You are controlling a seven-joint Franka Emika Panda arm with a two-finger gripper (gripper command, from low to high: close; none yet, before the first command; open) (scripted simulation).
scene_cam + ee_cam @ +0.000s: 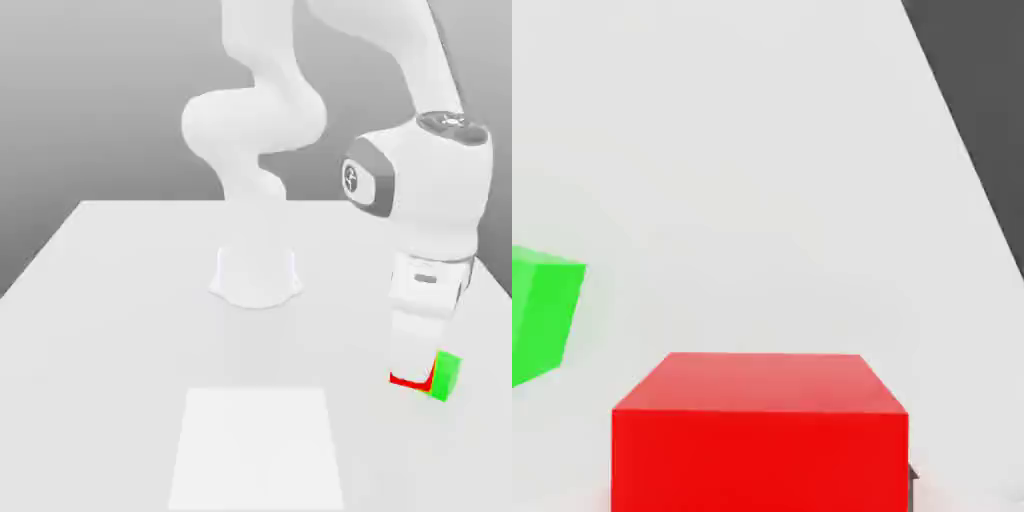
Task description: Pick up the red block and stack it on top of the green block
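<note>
My gripper [413,362] is raised above the table on the exterior view's right, shut on the red block [404,381]. A white finger [412,345] covers most of that block, leaving a red strip along its bottom edge. In the hand view the red block [760,430] looms close, with its top and one side face showing. The green block [446,376] appears right beside it on the exterior view's right. In the hand view the green block [540,318] sits a little apart from the red one.
The arm's white base [256,276] stands at the middle back of the white table [120,300]. A paler square patch [258,450] lies on the table near the front. The table's edge, with dark floor [987,110] beyond it, is close to the blocks.
</note>
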